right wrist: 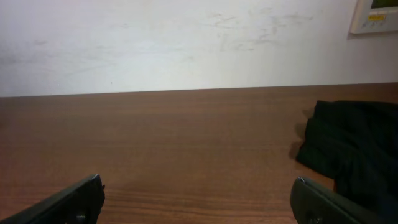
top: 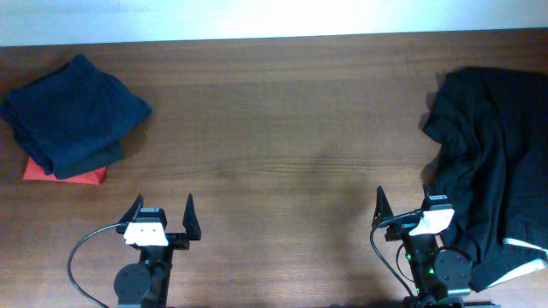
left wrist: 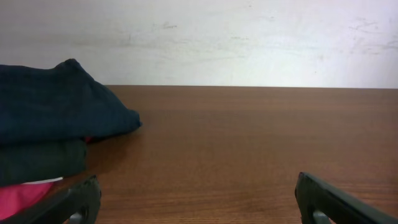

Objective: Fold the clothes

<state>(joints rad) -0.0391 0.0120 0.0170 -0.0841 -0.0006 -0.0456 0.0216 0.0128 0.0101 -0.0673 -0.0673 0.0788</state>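
Observation:
The black garment [top: 492, 162] lies crumpled at the table's right side, with a thin pale trim [top: 524, 248] at its near edge. It also shows at the right in the right wrist view [right wrist: 354, 146]. My right gripper [top: 402, 204] is open and empty at the front right, its right finger close beside the garment. It shows open in the right wrist view [right wrist: 198, 193]. My left gripper [top: 163, 209] is open and empty at the front left, far from the garment. It shows open in the left wrist view [left wrist: 198, 196].
A folded navy-blue garment [top: 73, 115] lies at the back left on a small flat red item [top: 77, 175]. Both also show in the left wrist view, the navy one [left wrist: 56, 118] above the red one [left wrist: 22, 196]. The wooden table [top: 282, 145] ends at a white wall.

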